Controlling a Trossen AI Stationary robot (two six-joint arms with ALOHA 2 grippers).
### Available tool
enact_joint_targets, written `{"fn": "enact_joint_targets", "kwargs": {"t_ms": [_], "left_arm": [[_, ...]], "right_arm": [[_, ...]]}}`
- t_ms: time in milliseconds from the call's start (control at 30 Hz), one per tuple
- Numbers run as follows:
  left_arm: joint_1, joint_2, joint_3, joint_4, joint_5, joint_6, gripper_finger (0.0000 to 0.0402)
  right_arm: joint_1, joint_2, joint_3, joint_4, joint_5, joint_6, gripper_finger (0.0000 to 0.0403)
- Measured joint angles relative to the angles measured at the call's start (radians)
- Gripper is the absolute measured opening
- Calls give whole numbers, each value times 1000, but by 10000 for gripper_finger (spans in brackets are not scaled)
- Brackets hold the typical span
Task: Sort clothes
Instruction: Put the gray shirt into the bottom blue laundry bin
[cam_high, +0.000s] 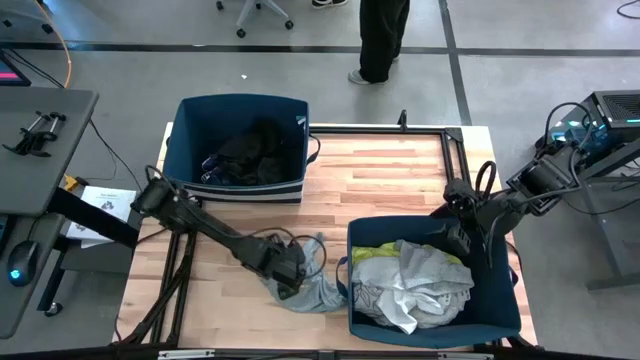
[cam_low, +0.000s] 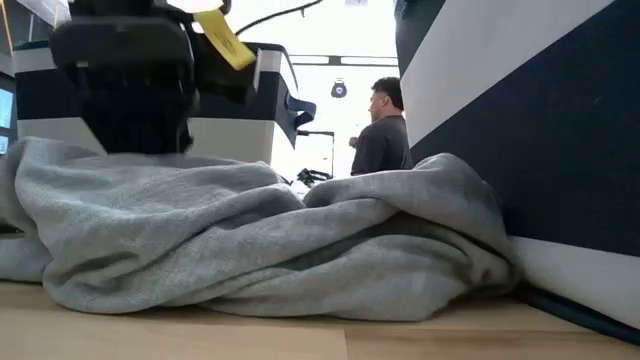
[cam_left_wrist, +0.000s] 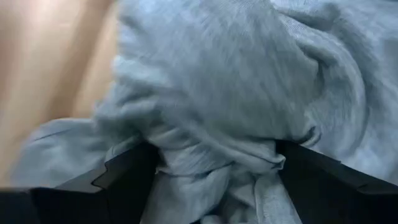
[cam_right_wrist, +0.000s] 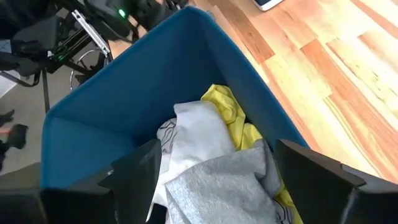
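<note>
Grey fabric sits bunched between the left gripper's (cam_high: 288, 268) wide-spread fingers; nothing is pinched yet. That grey garment (cam_high: 305, 285) lies on the table (cam_high: 390, 175) at six o'clock, against the near bin (cam_high: 432, 325) holding yellow, white and grey clothes (cam_high: 415, 280). Best, I judge, to press lower and close on a thick fold. The right gripper (cam_high: 466, 238) hangs over that bin, fingers apart, empty. Dark clothes (cam_high: 250, 155) fill the far bin (cam_high: 240, 105) at eleven.

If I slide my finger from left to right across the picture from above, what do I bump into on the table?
bin of dark clothes → left gripper, open around the grey garment → bin of light clothes → right gripper, open above that bin.
</note>
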Motion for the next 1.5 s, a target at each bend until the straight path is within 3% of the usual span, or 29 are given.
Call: {"fn": "enact_joint_targets", "kwargs": {"t_ms": [167, 300, 400, 433, 567, 733, 833, 967, 1100, 1233, 1500], "left_arm": [[2, 81, 6, 57, 43, -16, 251], [19, 58, 2, 55, 70, -41, 134], [34, -21, -5, 46, 92, -33, 35], [42, -57, -7, 33, 92, -26, 19], [92, -219, 46, -7, 31, -6, 20], [165, -374, 197, -9, -91, 74, 3], [208, -427, 324, 69, -142, 183, 2], [254, -414, 489, 250, -135, 411, 1], [312, -346, 635, 432, -8, 576, 1], [361, -212, 767, 553, 195, 596, 1], [394, 73, 967, 528, 674, 581, 0]], "right_arm": [[24, 0, 0, 0, 1, 3, 306], [39, 0, 0, 0, 15, 18, 306], [44, 0, 0, 0, 48, -8, 306], [44, 0, 0, 0, 65, -21, 306], [39, 0, 0, -5, 169, -70, 306], [9, 0, 0, -7, 270, -142, 306], [-10, 0, 0, -7, 290, -166, 306], [-25, -5, 2, 3, 357, -190, 306], [-25, -9, 68, 1, 493, -221, 306], [-25, -9, 200, 1, 564, -310, 306], [-25, -10, 473, 2, 578, -505, 306]]}}
